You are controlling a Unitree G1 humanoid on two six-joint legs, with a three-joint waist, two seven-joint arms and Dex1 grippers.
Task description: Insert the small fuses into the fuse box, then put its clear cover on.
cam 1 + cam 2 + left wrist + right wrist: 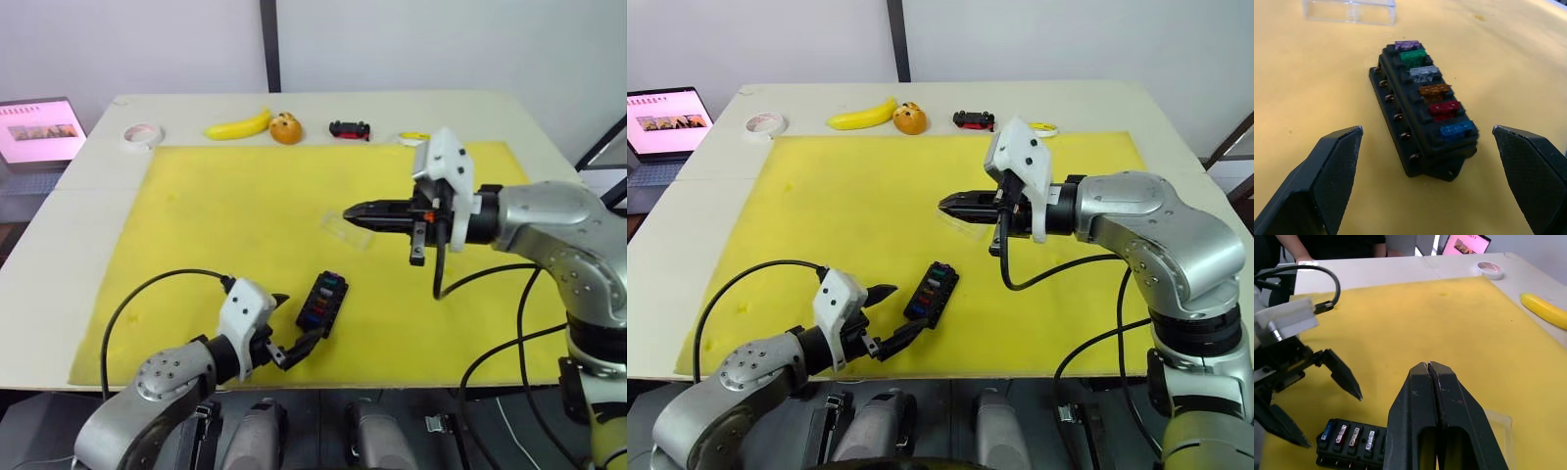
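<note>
Meanwhile left pincer (pixel 1425 183) wide open, right pincer (pixel 1428 366) closed, empty

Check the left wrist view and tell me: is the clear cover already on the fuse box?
No. The clear cover lies on the yellow mat apart from the fuse box, whose coloured fuses sit uncovered in their slots.

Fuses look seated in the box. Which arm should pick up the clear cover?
Right. The right gripper, shut and empty, hovers right by the clear cover. The left gripper is open around the fuse box, well placed to steady it.
</note>
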